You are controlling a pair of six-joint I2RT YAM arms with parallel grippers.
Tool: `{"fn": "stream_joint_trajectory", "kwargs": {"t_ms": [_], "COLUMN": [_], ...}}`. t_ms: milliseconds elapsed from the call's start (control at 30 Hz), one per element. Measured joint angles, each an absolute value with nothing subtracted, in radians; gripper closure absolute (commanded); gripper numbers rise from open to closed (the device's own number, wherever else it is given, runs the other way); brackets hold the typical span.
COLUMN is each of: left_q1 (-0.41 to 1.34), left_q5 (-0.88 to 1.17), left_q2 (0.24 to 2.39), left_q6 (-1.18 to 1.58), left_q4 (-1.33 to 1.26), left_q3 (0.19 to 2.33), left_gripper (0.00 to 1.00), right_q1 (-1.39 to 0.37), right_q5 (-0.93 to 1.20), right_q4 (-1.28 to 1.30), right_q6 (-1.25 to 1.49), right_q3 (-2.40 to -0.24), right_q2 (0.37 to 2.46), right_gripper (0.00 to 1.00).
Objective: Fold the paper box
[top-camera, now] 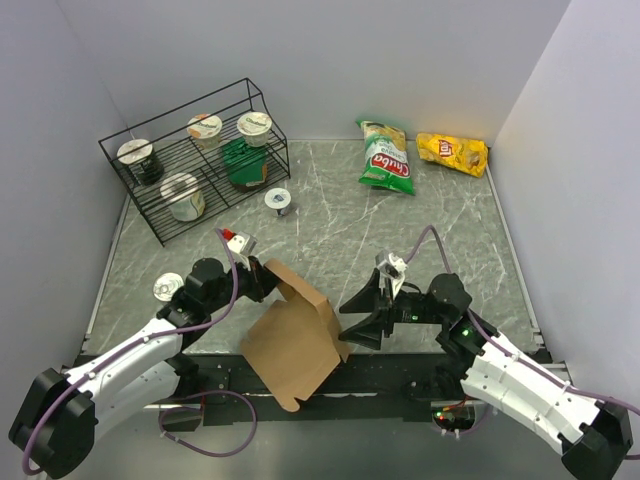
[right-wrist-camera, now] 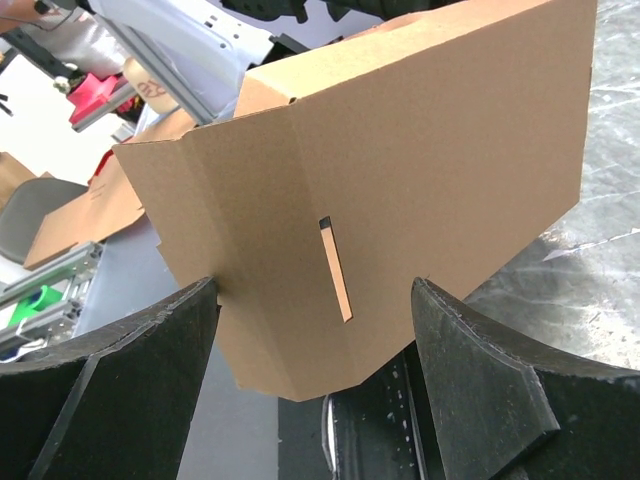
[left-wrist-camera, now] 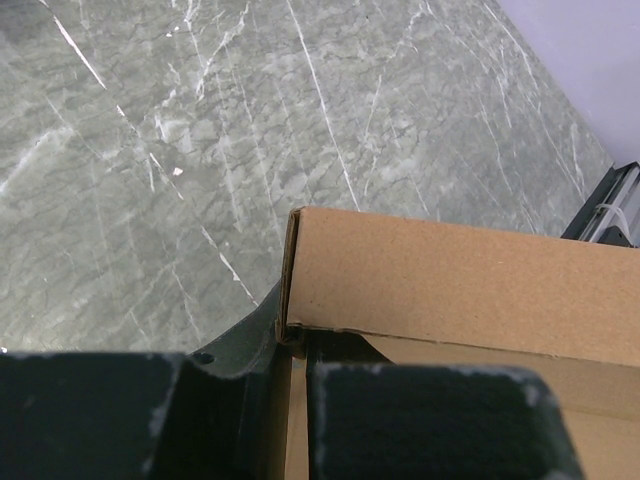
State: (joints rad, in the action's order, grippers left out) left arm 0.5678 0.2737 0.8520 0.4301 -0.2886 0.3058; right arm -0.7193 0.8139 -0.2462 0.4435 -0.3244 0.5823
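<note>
While the left tool (top-camera: 258, 282) clamps one edge of the paper box (top-camera: 297, 345), the right tool (top-camera: 360, 315) gapes empty beside another.

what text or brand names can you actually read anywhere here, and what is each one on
"Chuba", blurry and not certain: red logo on the green chip bag
red logo on the yellow chip bag: too small to read
print on the cup lids: too blurred to read
no print on the paper box

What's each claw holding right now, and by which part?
Left claw pinches the paper box at a folded edge; right claw stands open, gripping nothing.
</note>
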Motion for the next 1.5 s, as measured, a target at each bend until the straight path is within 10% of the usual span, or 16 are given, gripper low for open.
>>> {"fn": "stream_joint_trajectory", "kwargs": {"t_ms": [1500], "left_q1": [0.563], "left_q5": [0.184], "left_q2": [0.82], "left_q6": [0.426], "left_q4": [-0.254], "left_q3": [0.291], "left_gripper": [0.99], "right_q1": [-1.003], "right_q5": [0.107], "right_q4": [-0.134], "right_q6": [0.285], "right_q3": [-0.376], "right_q2": [0.641], "right_gripper": [0.45]}}
